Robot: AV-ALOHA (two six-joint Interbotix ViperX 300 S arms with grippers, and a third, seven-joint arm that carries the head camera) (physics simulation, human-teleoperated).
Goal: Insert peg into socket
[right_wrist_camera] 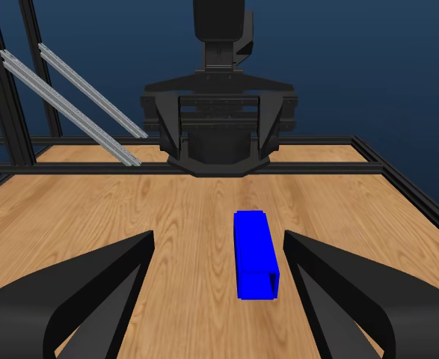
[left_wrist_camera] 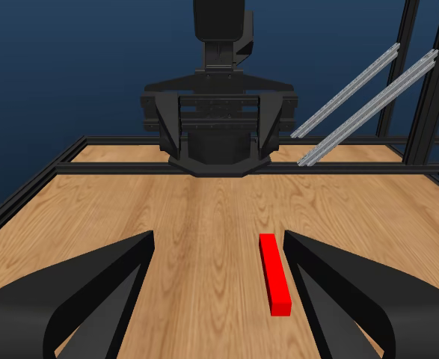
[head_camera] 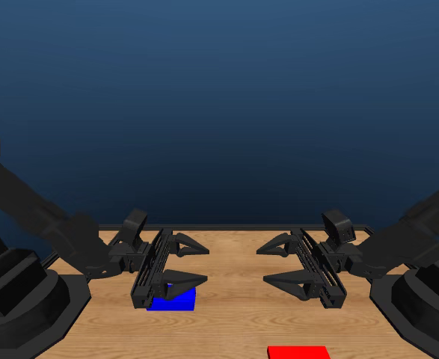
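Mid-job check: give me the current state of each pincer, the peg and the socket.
left pincer: open, empty, above the table.
right pincer: open, empty, above the table.
peg: lying flat on the table, ungrasped, not inserted.
socket: lying flat on the table, ungrasped, open end visible, nothing in it.

No writing, label, brand, number or sign can be read anywhere in these views (every surface is plain and flat-coloured, with only wood grain on the worktop (left_wrist_camera: 204, 209)).
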